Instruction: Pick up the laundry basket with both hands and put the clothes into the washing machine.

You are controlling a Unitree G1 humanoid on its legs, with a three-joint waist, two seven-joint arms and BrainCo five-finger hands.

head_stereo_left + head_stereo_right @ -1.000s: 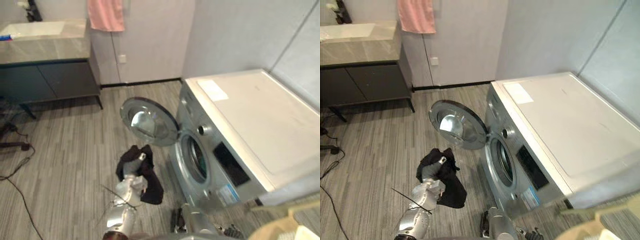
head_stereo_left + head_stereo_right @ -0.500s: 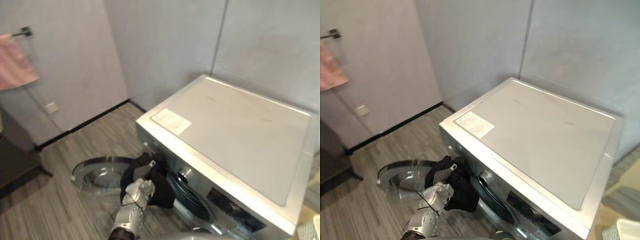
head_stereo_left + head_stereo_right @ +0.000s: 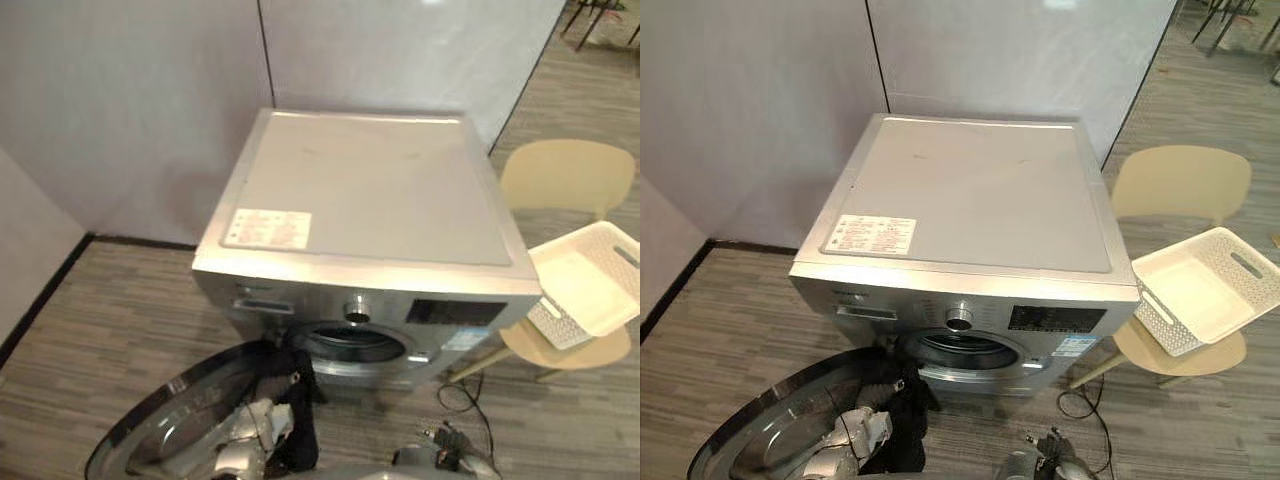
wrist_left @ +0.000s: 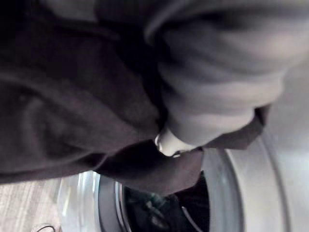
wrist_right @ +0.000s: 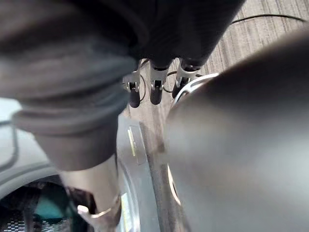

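A silver front-loading washing machine (image 3: pixel 370 190) faces me with its round door (image 3: pixel 150 435) swung open and low on the left. A dark garment (image 3: pixel 295 420) hangs just before the drum mouth (image 3: pixel 350 345). My left hand (image 3: pixel 250 435) is shut on the garment, which is bunched over its fingers (image 4: pixel 169 142) in the left wrist view. Past the cloth, clothes (image 4: pixel 154 212) lie inside the drum. My right hand (image 5: pixel 154 89) hangs low by the machine's front, with straight fingers and nothing in it. The white laundry basket (image 3: pixel 600 250) stands on a chair to the right.
A beige chair (image 3: pixel 565 175) carries the basket right of the machine. Grey walls (image 3: pixel 130 110) close in behind and to the left. Striped wood floor (image 3: pixel 110 310) lies open on the left, and the open door takes up the space at lower left.
The whole view has swung round to face the machine's front, bringing the chair and basket into sight. My left hand still holds the dark garment by the drum mouth.
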